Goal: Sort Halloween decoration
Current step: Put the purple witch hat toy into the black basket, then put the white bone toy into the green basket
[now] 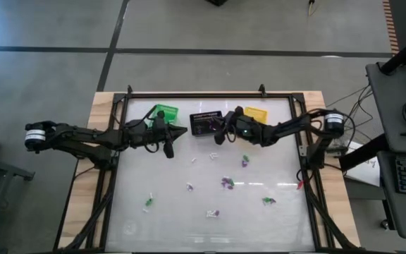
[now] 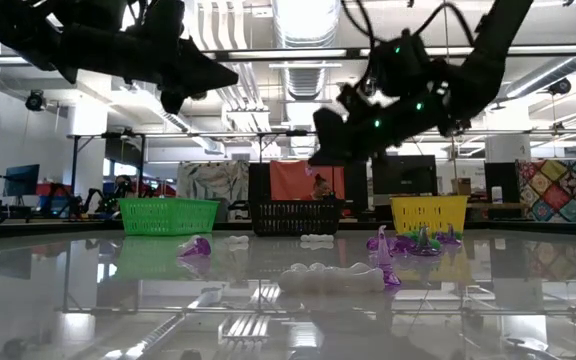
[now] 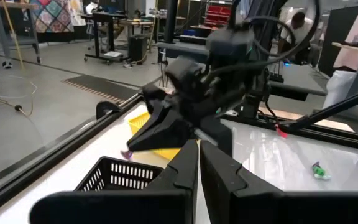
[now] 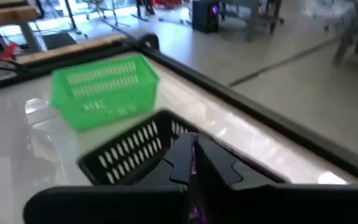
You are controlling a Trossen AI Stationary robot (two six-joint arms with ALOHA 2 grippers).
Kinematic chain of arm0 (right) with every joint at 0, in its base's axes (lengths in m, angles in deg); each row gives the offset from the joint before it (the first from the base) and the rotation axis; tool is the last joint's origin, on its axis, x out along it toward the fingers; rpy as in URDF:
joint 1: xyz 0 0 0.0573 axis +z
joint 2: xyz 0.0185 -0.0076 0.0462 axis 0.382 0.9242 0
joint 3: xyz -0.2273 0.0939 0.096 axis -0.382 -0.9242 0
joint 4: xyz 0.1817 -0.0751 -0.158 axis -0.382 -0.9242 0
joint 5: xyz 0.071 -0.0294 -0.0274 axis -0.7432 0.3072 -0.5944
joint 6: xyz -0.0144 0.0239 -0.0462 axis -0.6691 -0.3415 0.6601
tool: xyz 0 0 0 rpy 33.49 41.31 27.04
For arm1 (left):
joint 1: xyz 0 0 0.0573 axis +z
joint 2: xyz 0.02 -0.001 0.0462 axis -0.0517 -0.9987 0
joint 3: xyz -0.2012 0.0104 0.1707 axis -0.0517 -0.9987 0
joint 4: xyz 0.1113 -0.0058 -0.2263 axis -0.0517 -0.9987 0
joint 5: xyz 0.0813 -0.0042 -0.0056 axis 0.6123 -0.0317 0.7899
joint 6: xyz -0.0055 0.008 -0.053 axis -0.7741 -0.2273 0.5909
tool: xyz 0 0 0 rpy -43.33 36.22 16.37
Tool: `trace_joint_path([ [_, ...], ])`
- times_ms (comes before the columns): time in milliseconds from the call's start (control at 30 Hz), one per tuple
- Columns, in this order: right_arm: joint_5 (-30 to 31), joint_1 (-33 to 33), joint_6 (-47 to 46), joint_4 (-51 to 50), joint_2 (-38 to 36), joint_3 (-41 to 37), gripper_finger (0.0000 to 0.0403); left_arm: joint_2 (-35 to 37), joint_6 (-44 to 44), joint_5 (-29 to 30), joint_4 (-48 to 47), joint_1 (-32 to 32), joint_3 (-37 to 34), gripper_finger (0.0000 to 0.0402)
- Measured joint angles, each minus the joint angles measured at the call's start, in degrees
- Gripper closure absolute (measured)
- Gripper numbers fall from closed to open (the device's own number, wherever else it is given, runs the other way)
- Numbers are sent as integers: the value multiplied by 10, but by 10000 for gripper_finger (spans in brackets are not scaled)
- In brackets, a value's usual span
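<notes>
Right gripper [image 4: 194,163] above black basket [image 1: 205,122], upper middle of frame, jaws clenched on small purple trinket [image 4: 194,158]. Left gripper [image 1: 168,150] jaws clenched, empty, beside green basket [image 1: 163,113]. About ten trinkets [image 1: 226,183] scattered on table [image 1: 175,226], lower half. Sorting mostly undone.

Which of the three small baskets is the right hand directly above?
The black basket, the middle one of the row. The right hand, shut on a purple trinket, hangs over its edge; the green basket and yellow basket stand to either side.
</notes>
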Motion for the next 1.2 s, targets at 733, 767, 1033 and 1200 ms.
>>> trace_joint_path([
  [733,-1,-13,-9,11,0,0,281,-2,19,0,-19,-6,0,402],
  [767,-3,-11,-3,13,-5,0,275,-5,23,0,-34,-7,0,402],
  [1033,-5,30,34,-40,-87,0,268,-76,45,4,-174,-94,0,402],
  [1200,-5,58,49,-83,-130,0,275,-142,40,119,-159,-165,1,402],
])
